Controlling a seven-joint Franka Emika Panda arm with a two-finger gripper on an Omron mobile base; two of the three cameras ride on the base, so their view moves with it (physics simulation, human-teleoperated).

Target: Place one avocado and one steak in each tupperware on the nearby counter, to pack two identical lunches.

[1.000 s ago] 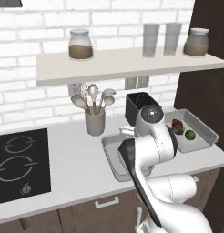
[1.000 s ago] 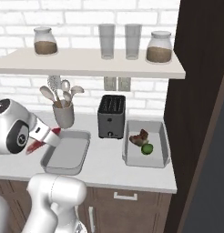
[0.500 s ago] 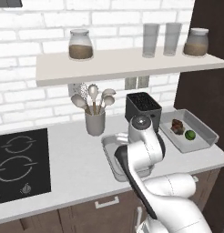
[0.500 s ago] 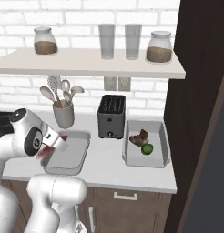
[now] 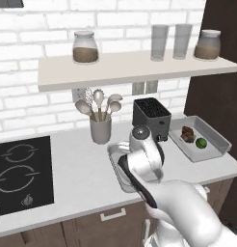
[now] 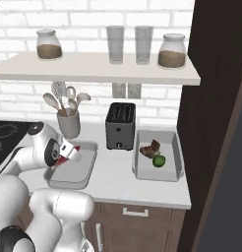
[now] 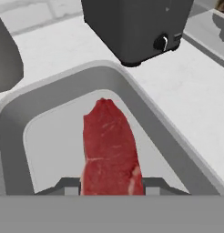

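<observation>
My gripper (image 7: 111,184) is shut on a raw red steak (image 7: 109,145), which hangs over the inside of the left grey tupperware (image 7: 145,109). In the right base view the gripper (image 6: 69,154) sits above that tupperware (image 6: 69,181) with the steak (image 6: 60,159) showing red beside it. My arm covers most of this tupperware (image 5: 114,177) in the left base view. The right tupperware (image 6: 178,165) holds another steak (image 6: 151,147) and a green avocado (image 6: 159,161); the same tupperware (image 5: 217,140), steak (image 5: 188,133) and avocado (image 5: 201,143) appear at the far right. Both stand on the counter (image 5: 82,164).
A black toaster (image 6: 120,125) stands between the two tupperwares, close behind the gripper (image 7: 136,27). A grey utensil holder (image 5: 100,129) is at the back left. A black cooktop (image 5: 19,169) lies further left. A wall shelf (image 5: 130,67) with jars and glasses hangs overhead.
The arm has swung forward and down with the steak, bringing the hand from the left over the left tupperware. The right tupperware's contents have not moved.
</observation>
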